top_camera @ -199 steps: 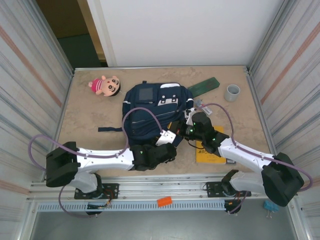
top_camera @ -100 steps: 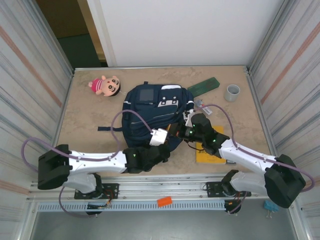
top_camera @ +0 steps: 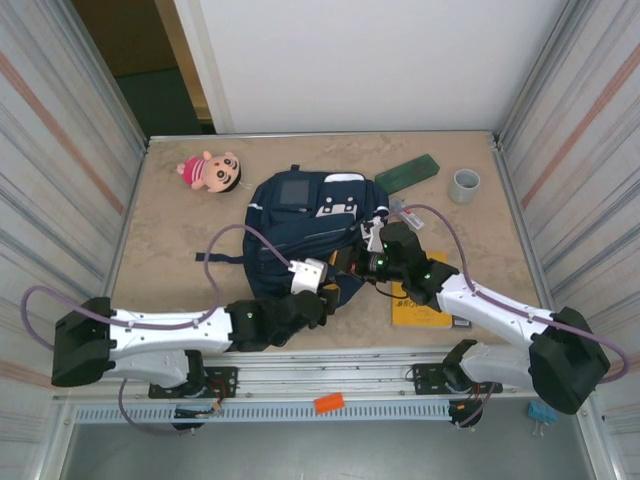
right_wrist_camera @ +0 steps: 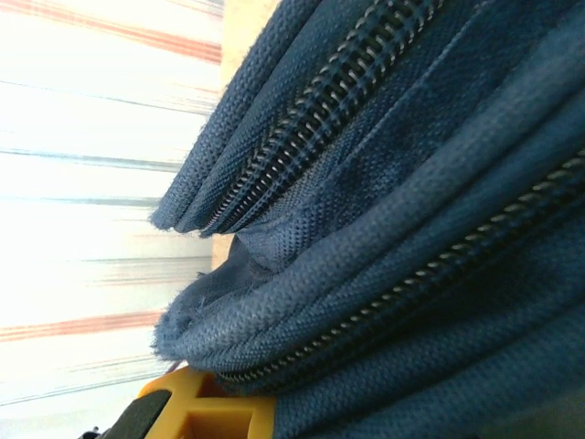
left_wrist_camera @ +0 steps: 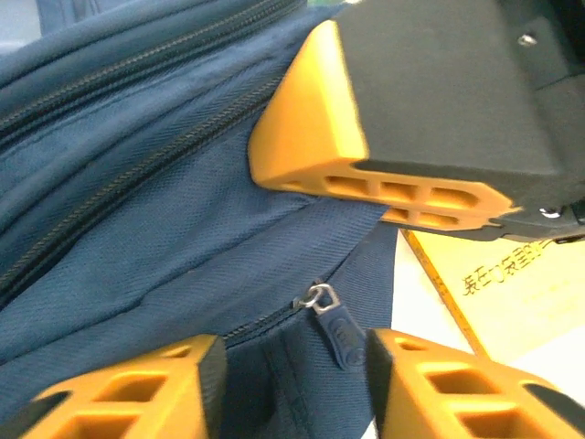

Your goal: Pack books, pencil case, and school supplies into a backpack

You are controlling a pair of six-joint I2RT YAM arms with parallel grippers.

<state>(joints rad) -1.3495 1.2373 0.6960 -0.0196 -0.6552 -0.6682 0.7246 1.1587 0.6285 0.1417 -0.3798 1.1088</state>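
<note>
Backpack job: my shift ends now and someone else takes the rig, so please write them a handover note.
Left tool: open, jaws either side of a zip pull, not gripping it.
Right tool: shut, apparently pinching fabric of the backpack near that zip.
Not packed: yellow book right of the backpack; green pencil case at the far edge.
Done: nothing packed; backpack looks zipped shut.
Left: grip the pull, open the backpack, load everything.

1 backpack (top_camera: 310, 215), 1 yellow book (top_camera: 420, 306), 1 green pencil case (top_camera: 408, 172), 1 cup (top_camera: 464, 185), 1 doll (top_camera: 210, 171), poss. 1 stick (top_camera: 404, 211)
</note>
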